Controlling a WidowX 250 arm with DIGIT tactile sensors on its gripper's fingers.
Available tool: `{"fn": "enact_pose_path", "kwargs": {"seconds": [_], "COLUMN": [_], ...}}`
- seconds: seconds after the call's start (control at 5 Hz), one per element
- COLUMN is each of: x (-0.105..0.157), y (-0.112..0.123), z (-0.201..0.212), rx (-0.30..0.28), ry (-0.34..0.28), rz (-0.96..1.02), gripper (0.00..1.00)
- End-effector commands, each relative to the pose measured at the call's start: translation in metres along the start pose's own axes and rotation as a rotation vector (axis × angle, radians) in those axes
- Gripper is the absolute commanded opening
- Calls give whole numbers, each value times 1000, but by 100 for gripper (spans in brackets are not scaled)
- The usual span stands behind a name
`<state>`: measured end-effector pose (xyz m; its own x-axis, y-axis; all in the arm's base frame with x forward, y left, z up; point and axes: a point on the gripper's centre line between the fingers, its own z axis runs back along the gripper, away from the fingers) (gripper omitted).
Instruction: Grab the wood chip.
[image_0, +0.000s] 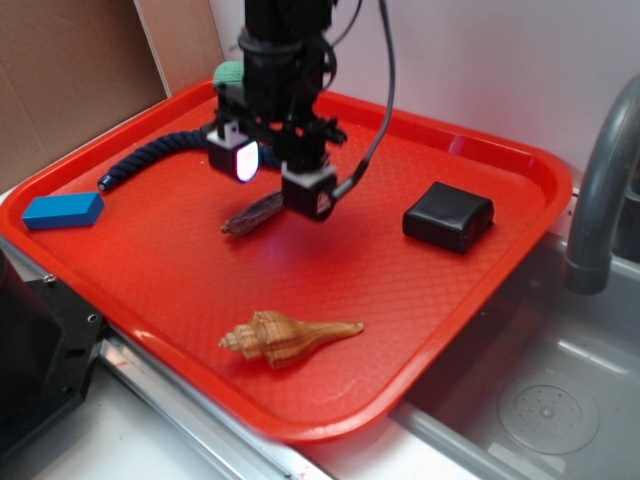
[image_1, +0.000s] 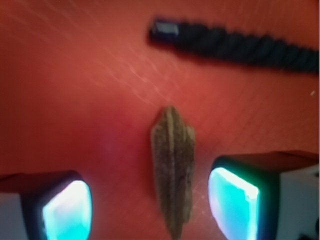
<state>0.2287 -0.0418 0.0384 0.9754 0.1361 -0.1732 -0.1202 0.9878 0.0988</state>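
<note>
The wood chip (image_0: 255, 214) is a thin brown sliver lying flat on the red tray (image_0: 150, 290), left of centre. In the wrist view it (image_1: 172, 167) lies lengthwise between my two glowing pads (image_1: 67, 210), with a gap on each side. My gripper (image_0: 280, 180) is open and hovers just above the chip, straddling it. Nothing is held.
A tan spiral seashell (image_0: 288, 337) lies near the tray's front. A dark blue braided rope (image_0: 150, 158) curves at the back left, also seen in the wrist view (image_1: 235, 44). A blue block (image_0: 62, 210) lies at the left, a black block (image_0: 448, 216) at the right. A sink (image_0: 560, 400) and grey faucet (image_0: 600, 190) stand to the right.
</note>
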Motion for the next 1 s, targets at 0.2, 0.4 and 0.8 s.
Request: {"fn": "enact_pose_path", "kwargs": {"seconds": [0.2,0.4,0.8], "x": [3,4,-1], "y": [48,46,49], "z": [-10,-4,3], "rx": [10,17,25], "ry": [-5,-22,-46], "rz": [-8,-10,17], "gripper": [0,0,0]}}
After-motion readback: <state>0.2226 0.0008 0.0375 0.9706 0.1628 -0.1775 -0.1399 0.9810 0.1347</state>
